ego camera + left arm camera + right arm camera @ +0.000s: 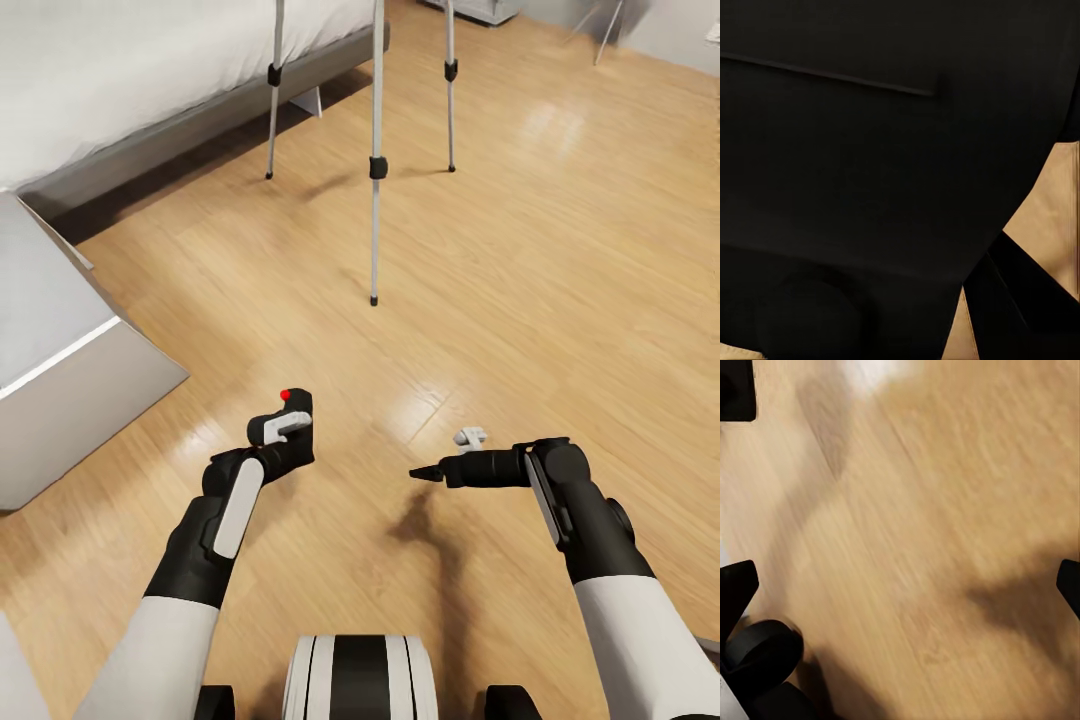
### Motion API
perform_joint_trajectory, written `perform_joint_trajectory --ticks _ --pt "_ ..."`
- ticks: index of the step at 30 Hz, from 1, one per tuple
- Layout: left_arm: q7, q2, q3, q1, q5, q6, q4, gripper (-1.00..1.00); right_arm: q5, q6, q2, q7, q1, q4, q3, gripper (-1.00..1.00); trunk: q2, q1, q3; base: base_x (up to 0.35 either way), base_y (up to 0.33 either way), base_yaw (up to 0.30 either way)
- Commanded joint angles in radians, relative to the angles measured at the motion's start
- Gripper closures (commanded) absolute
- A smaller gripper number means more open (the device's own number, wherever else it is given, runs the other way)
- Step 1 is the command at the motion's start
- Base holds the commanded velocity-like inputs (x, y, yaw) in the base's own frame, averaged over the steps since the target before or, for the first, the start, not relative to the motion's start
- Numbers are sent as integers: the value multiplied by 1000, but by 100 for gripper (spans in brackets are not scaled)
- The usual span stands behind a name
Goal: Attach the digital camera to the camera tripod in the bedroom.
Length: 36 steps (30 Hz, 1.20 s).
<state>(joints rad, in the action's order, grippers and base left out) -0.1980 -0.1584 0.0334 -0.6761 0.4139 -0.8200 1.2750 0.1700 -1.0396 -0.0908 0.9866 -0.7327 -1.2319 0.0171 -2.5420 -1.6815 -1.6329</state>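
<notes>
The tall silver-legged camera tripod [376, 160] stands on the light wood floor [520, 250] ahead of the robot, its head out of frame. The left gripper [285, 425] is clamped on the small black digital camera [292, 418] with the red dot; the right gripper [425, 473] holds nothing, its finger spacing indeterminate. Advance closer and raise the camera level above the head; no containers appear.

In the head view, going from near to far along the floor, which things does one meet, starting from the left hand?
left hand holding the digital camera → nearest foot of the camera tripod → its two farther feet → grey bed at the top left.
</notes>
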Motion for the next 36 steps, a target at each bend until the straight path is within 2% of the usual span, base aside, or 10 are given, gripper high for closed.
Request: perform_joint_trajectory --ticks 1,8,11,15,21,36 --pt "-6 0 0 0 11 -4 1 100 11 -4 0 10 -1 -1 1 -100 0 1 3 0 0 0" --pt "-7 0 0 0 20 -6 1 100 11 -4 1 8 -1 -6 0 -100 2 4 30 0 0 0" --pt "-6 -1 1 0 46 -6 1 100 11 -4 2 8 -1 -6 0 -100 2 5 42 0 0 0" --pt "-6 -2 2 0 105 -5 3 100 11 -4 2 7 -1 -6 0 -100 3 7 58 0 0 0" --pt "-6 -1 2 0 143 -5 1 100 12 -4 2 7 -1 -4 0 -100 5 10 81 0 0 0" --pt "-5 -1 2 0 152 -5 -5 100 13 -4 1 6 -1 0 0 -100 8 16 139 0 0 0"
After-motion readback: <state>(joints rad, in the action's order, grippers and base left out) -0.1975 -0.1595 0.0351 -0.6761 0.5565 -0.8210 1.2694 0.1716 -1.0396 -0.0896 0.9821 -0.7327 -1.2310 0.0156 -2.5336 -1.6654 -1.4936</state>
